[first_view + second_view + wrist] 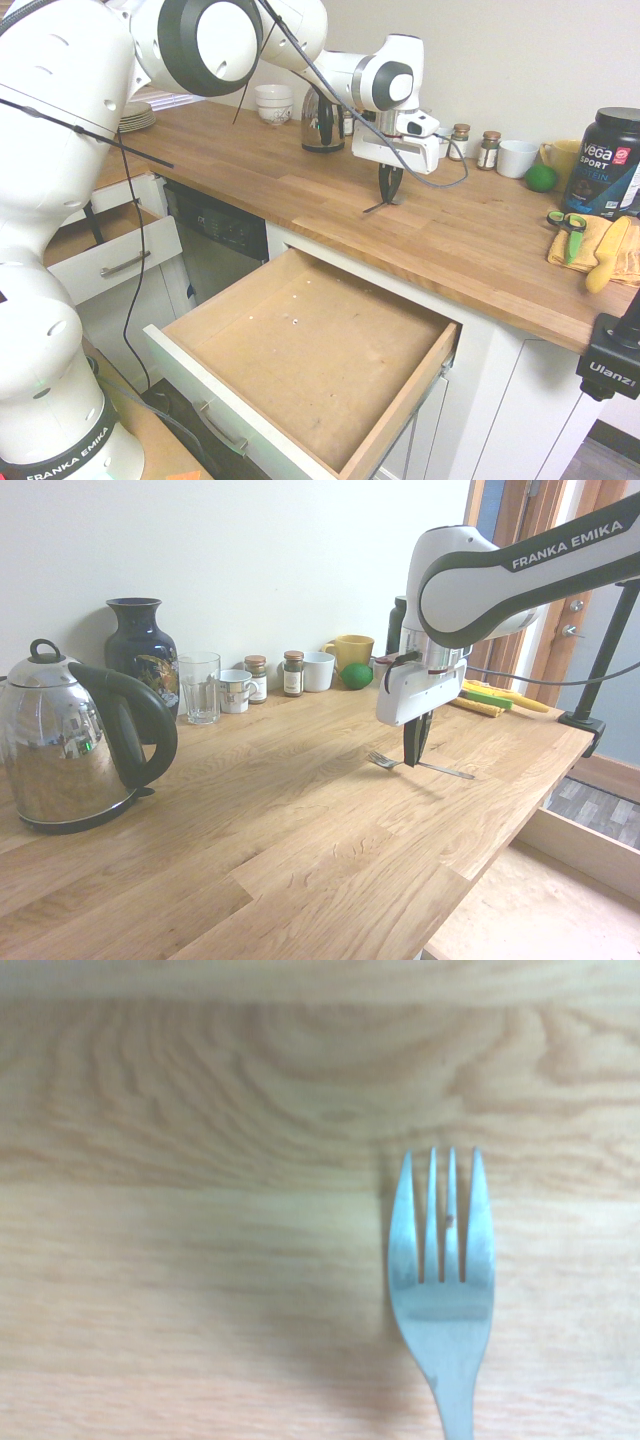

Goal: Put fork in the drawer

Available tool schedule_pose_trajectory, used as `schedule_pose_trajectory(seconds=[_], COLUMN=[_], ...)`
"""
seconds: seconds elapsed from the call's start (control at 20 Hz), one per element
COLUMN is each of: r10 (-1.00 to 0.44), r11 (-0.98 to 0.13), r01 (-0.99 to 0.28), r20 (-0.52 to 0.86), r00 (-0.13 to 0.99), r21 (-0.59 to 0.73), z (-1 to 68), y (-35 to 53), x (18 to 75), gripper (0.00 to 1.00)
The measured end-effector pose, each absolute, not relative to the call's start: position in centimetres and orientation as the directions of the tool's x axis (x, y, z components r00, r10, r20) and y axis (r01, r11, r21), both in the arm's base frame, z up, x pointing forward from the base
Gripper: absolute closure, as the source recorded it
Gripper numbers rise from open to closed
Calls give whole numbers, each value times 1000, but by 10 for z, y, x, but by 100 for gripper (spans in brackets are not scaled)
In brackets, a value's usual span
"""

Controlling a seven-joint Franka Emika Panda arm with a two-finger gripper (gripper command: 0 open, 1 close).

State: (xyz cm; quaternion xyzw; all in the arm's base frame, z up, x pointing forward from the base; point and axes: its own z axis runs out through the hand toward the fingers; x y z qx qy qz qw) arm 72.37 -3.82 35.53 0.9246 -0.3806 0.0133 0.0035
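From here I see the white two-finger gripper (pixel 415 762) pinching the slim silver-grey metal fork (pixel 448 771) by its handle, down at the brown wooden countertop (pixel 300 810), with the wide white-fronted drawer (pixel 310 345) open toward seven o'clock from it in the first exterior view.

Bright, washed-out exterior views; soft shadows; glare on kettle (pixel 70 745); wrist view blurred.
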Motion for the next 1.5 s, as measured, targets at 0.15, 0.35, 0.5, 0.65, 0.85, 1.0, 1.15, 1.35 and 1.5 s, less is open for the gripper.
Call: schedule_pose_trajectory(seconds=[0.15,0.35,0.5,0.65,0.85,1.0,1.15,1.35,1.5], r10=[-705,-707,-711,-718,-729,-733,-734,-734,-736], r11=[-709,-707,-703,-695,-684,-680,-679,-679,-677], r01=[-705,-707,-710,-718,-728,-731,-730,-729,-729], r20=[35,52,64,65,70,75,83,89,90], r00=[709,705,700,693,681,676,674,673,671], r21=[-11,-29,-38,-40,-53,-65,-79,-92,-100], z=[363,381,392,397,403,413,424,430,428], y=[-35,-36,-40,-47,-56,-58,-56,-54,-53], x=[724,723,721,716,709,700,688,662,636], gripper=[100,100,100,100,100,100,100,100,100])
